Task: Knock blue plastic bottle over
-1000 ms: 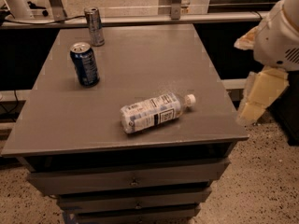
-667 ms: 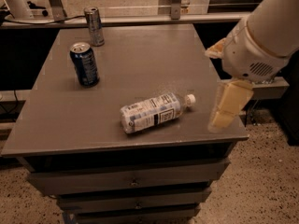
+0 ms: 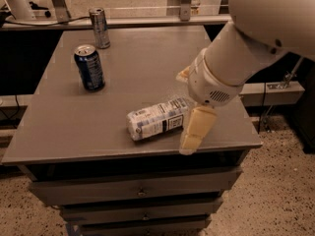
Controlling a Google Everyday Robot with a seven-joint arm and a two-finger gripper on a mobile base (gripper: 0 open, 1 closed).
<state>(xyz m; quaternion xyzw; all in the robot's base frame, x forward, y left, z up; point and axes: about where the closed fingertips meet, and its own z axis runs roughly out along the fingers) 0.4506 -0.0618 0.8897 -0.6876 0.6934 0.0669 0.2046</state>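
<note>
Since the earlier frames the arm (image 3: 246, 48) has swung in from beyond the table's side edge to a position over its front edge, while the blue plastic bottle (image 3: 156, 121) has not shifted. The tool (image 3: 186, 111) now hangs at the bottle's cap end, with one cream finger (image 3: 197, 129) pointing down past the front edge of the table (image 3: 74, 136) and the other just showing behind the wrist. The two are well apart, so the tool reads as open, and it holds nothing. The bottle lies on its side near the front edge. Its long axis runs from the front, on the camera's left, up toward the tool, and the wrist hides the cap. The bottle therefore extends away from the tool along its own length, toward the side where the dark blue soda can (image 3: 90, 68) and the slim silver can (image 3: 100, 27) stand well apart from it. As the bottle is already toppled, a further push would probably only slide or roll it.
</note>
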